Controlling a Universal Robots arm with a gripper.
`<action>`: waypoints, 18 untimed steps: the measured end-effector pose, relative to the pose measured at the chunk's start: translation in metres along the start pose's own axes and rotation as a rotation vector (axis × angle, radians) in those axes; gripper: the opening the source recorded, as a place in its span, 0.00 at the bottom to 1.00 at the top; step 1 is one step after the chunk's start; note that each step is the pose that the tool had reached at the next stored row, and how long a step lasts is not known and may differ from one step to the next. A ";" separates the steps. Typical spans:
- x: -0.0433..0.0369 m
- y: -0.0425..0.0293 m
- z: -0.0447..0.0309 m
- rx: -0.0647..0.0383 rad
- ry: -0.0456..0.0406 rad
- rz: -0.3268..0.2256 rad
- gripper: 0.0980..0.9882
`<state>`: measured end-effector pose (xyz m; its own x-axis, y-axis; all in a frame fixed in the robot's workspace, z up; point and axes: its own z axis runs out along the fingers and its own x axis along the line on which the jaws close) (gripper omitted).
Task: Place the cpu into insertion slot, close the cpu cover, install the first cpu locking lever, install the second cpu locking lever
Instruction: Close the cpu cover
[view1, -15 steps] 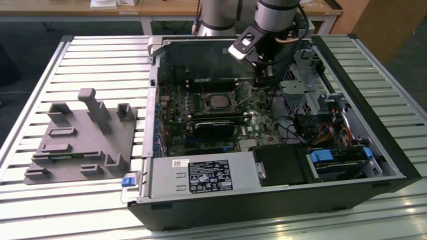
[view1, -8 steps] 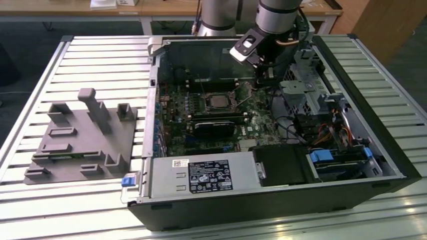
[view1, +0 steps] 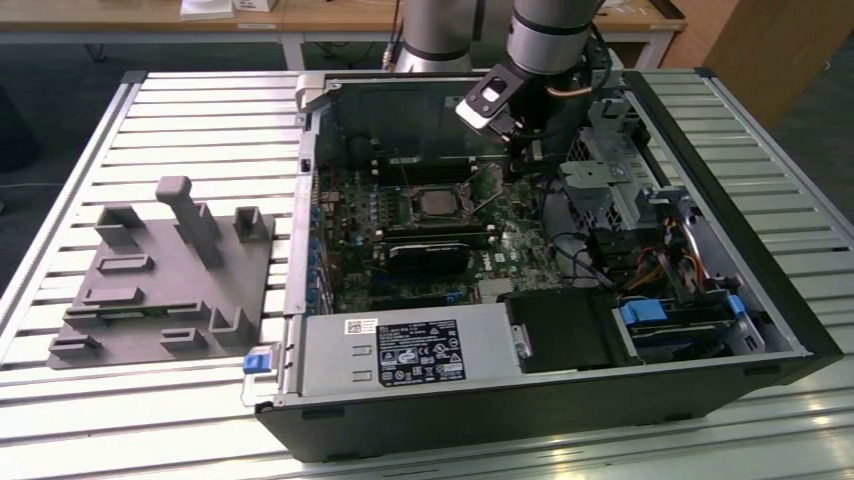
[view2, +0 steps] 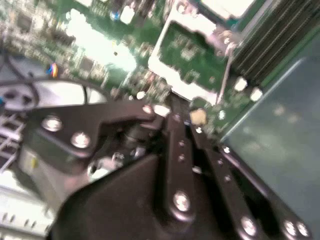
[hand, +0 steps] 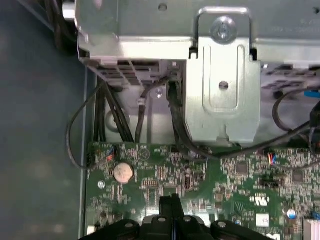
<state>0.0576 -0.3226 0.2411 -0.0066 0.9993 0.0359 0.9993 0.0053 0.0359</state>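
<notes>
1. Down inside the open computer case (view1: 785, 300) goes the commentary, with the gripper (view1: 525, 172) hanging just to the exterior view's right of the insertion slot (view1: 410, 203).
2. Pinched narrow, tips pressed together in both wrist views; nothing is caught between them.
3. Seated in that slot, mid-motherboard: the cpu (view1: 434, 204), a dull grey square.
4. Just beyond the fingertips (view2: 176, 125) in the second wrist view: the cpu cover (view2: 182, 90), a bright silver frame with green showing through its cut-out and a thin metal rod (view2: 226, 70) along one edge. Flat or raised, cannot tell.
5. Low over green board in the first wrist view, near a coin cell (hand: 123, 172) and below a metal cage (hand: 225, 75).
6. Resting on the slatted table (view1: 200, 110), with a grey fixture block (view1: 160, 280) at the exterior view's left.
</notes>
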 end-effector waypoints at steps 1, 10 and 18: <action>0.0000 -0.0015 0.0000 0.000 0.0001 0.000 0.01; 0.0000 -0.0067 0.0000 0.000 0.0003 0.000 0.01; 0.0001 -0.0101 -0.0001 0.000 0.0002 0.000 0.01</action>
<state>0.0475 -0.3226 0.2409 -0.0066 0.9993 0.0361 0.9993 0.0053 0.0360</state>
